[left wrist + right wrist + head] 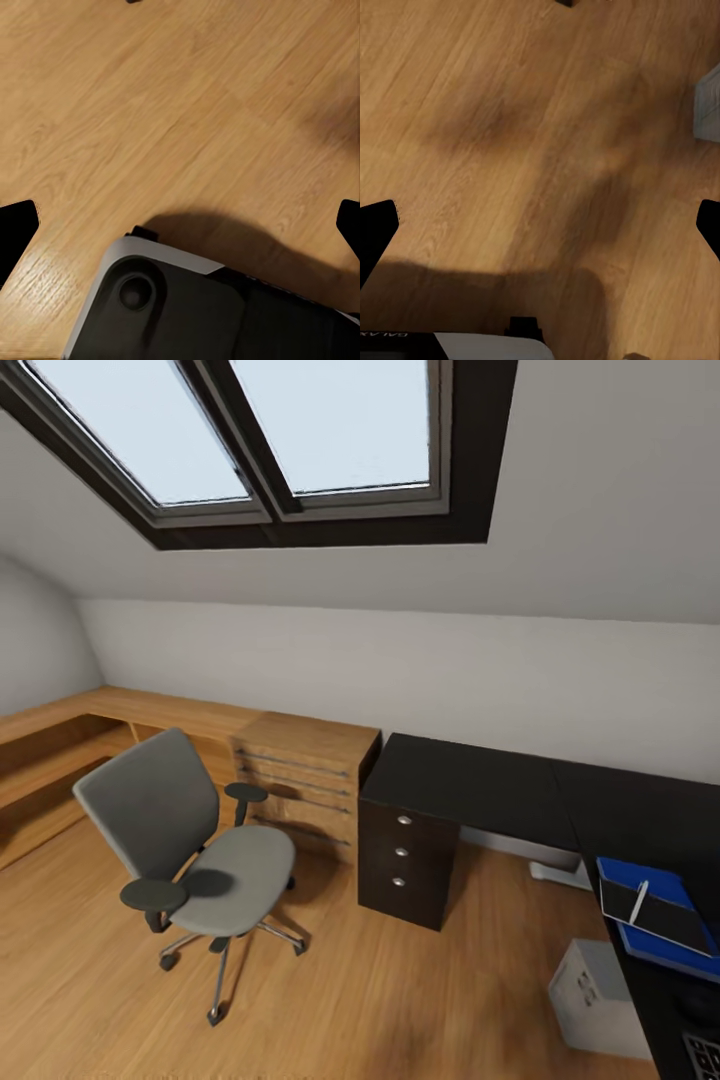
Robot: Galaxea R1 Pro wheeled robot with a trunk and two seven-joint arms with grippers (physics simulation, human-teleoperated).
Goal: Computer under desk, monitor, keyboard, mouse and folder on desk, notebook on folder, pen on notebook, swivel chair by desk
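The grey swivel chair stands on the wooden floor, left of the black desk and apart from it. On the desk's right wing lies the blue folder with a black notebook on it and a white pen on the notebook. Under that wing sits the pale grey computer. A corner of the keyboard shows at the frame's lower right. The monitor is out of view. My left gripper and right gripper hang open over bare floor, holding nothing.
A wooden drawer unit stands between the chair and the desk's black drawer column. A low wooden bench runs along the left wall under a sloped ceiling with skylights. My base shows below the left gripper.
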